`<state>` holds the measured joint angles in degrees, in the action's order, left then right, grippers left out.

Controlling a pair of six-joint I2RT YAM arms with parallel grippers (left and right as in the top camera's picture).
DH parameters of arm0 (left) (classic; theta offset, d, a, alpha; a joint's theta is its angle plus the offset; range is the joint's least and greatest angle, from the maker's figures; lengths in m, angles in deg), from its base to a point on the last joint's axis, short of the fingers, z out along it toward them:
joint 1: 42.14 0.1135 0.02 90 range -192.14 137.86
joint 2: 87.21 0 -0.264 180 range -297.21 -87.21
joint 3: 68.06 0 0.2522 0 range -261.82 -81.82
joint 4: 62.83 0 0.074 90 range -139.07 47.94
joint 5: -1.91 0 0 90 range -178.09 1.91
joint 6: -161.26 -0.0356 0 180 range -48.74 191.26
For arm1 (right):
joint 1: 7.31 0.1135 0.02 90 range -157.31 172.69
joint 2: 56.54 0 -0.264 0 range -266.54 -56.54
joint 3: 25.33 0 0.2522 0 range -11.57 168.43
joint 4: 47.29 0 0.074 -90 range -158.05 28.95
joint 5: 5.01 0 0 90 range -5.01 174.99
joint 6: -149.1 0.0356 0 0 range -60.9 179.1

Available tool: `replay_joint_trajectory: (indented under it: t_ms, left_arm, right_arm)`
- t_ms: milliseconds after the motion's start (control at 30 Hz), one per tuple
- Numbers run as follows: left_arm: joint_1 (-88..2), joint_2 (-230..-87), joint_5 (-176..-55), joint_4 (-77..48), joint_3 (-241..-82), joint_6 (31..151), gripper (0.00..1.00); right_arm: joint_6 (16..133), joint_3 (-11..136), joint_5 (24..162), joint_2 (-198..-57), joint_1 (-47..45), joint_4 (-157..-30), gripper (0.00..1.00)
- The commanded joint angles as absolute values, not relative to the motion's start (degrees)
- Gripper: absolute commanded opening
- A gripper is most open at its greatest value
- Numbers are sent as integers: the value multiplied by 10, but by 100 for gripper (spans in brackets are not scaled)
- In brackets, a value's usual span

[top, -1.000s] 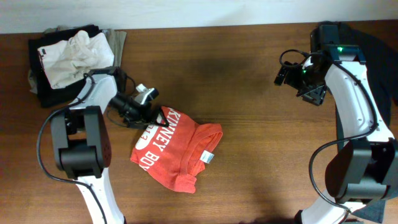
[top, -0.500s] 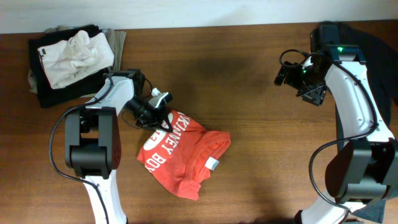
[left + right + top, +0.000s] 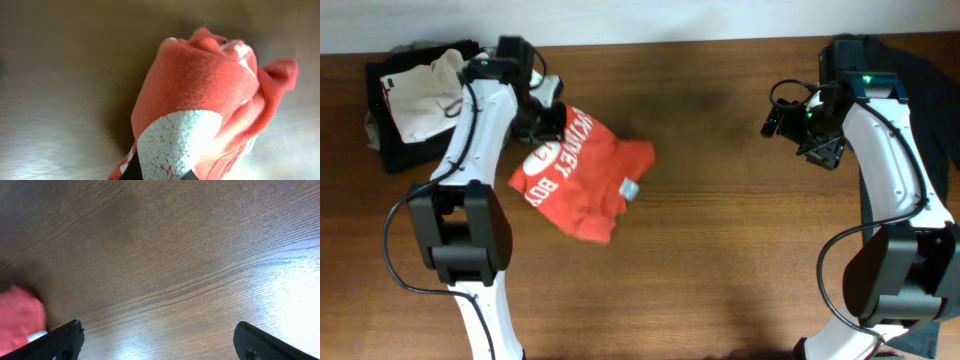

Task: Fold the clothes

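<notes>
red-orange knit, soft and light: the t-shirt (image 3: 585,172) hangs bunched from the left gripper over the left half of the wooden table (image 3: 720,250), just right of the pile of dark and cream garments (image 3: 420,95) at the far left corner. the left gripper (image 3: 550,128) is pinched tight on a fold by its lettered edge; the wrist view shows fine-ribbed cloth and a cracked white print (image 3: 175,142). it will likely sag and slide rather than hold shape, so a hem corner or shoulder seam looks the better hold for spreading it flat. the right gripper (image 3: 160,342) hangs spread wide over bare wood, holding nothing, well apart from the shirt. a black garment (image 3: 920,70) lies behind it.
</notes>
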<state>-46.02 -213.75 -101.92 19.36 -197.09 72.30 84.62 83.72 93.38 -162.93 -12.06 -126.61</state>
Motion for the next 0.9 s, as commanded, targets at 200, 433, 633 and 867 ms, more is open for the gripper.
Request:
replay_joint_trajectory:
  t_ms: [200,433,633,867]
  left_arm:
    - [-397,-2139,-926,66,-2022,835,1]
    - [-375,-2139,-926,59,-2105,851,1]
    - [-373,-2139,-859,60,-2178,899,1]
    - [-362,-2139,-756,48,-2178,901,1]
  right_arm:
    - [846,839,926,-1628,-123,-1267,99]
    - [846,839,926,-1628,-123,-1267,99]
    - [846,839,927,-1628,-123,-1267,99]
    - [846,839,926,-1628,-123,-1267,99]
